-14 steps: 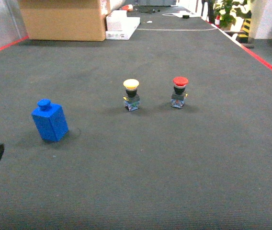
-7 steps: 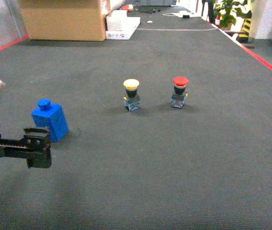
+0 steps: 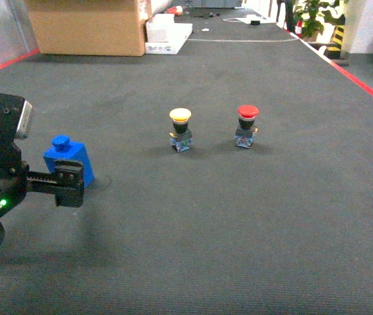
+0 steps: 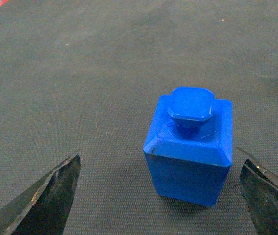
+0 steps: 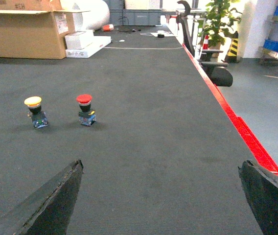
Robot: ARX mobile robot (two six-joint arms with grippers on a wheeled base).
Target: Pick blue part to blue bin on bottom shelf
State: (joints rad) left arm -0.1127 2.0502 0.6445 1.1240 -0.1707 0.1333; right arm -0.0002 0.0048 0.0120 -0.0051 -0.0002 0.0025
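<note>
Hovering at the far left of the head view, the left gripper (image 3: pixel 68 186) is standing just in front of the blue part (image 3: pixel 70 163), low over the dark tabletop. Its jaws are spread wide: in the left wrist view the two black fingertips (image 4: pixel 46 196) are sitting at the bottom corners with the part between them and slightly ahead, touching neither.

The blue part (image 4: pixel 190 147) is resting upright on the table, a squarish block with chamfered top edges and a short octagonal stud on top. It is looking rigid and matte, probably a light printed plastic piece, so it should take a firm squeeze without deforming and without much slipping. The flat side walls below the chamfer are offering the best hold; pinching the stud or the sloped edges would likely let it twist or pop out. Being light, it may tip or slide if one finger touches first.

Further right, a yellow-capped push-button (image 3: pixel 180 129) and a red-capped push-button (image 3: pixel 246 126) are standing well apart from the part.

The right gripper (image 5: pixel 163 215) is idling over bare tabletop, its fingers wide apart and holding nothing. Shelves with blue bins are showing at the top right of the right wrist view.
</note>
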